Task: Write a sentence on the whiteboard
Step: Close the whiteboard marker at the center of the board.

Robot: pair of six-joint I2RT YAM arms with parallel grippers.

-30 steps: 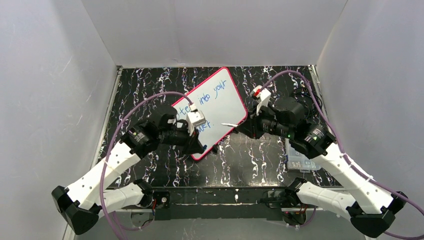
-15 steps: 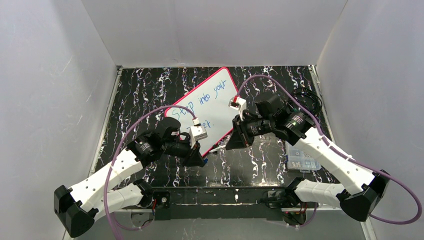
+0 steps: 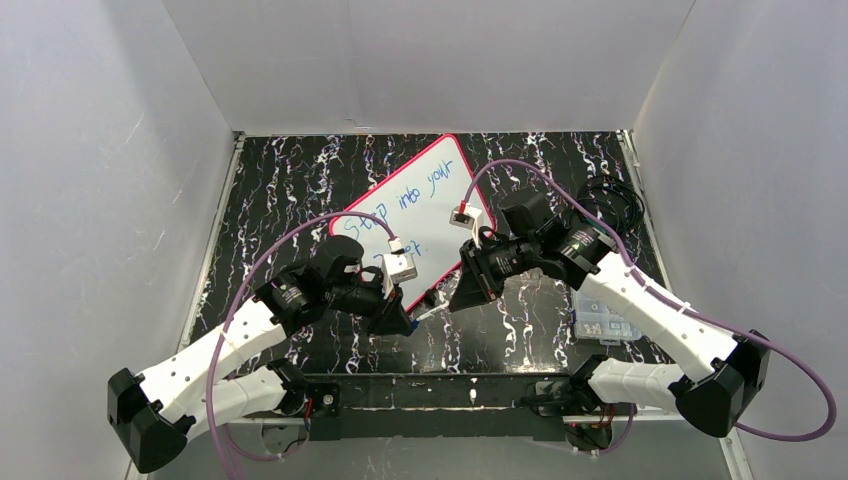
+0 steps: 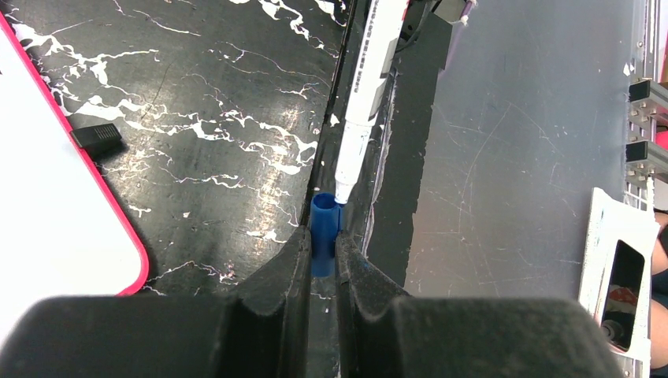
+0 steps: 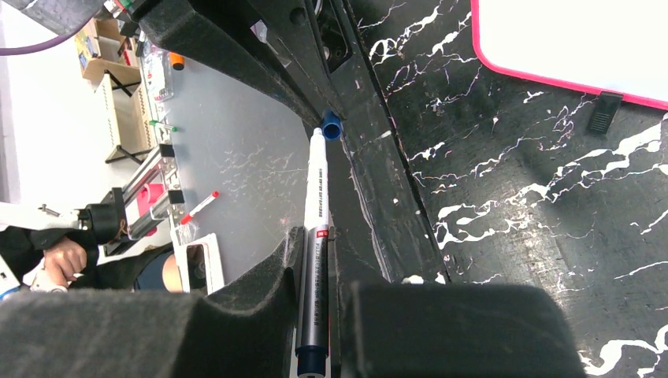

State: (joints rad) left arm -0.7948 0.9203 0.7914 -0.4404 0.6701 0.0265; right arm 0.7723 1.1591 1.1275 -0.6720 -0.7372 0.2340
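Observation:
The whiteboard (image 3: pixel 440 190) lies tilted on the black marbled table, with the blue sentence (image 3: pixel 405 200) in two lines on it. Its second line is partly hidden by my left wrist. My left gripper (image 4: pixel 323 236) is shut on a blue pen cap (image 4: pixel 324 216), off the board's near corner (image 4: pixel 47 197). My right gripper (image 5: pixel 315 244) is shut on the silver-white marker pen (image 5: pixel 315 197). The pen's tip sits at the mouth of the cap (image 5: pixel 332 126). From above, the left gripper (image 3: pixel 400 322) and the right gripper (image 3: pixel 465 290) face each other just in front of the board.
A small black piece (image 4: pixel 96 135) lies on the table beside the board's pink edge. A clear plastic box (image 3: pixel 600 320) sits at the right under my right arm. The table's near edge and metal rail (image 4: pixel 504 157) run just past the pen and cap. Purple cables loop over both arms.
My right gripper has carried the pen off the board, left and nearer, up to the cap. My left gripper has drawn back off the board toward the near edge.

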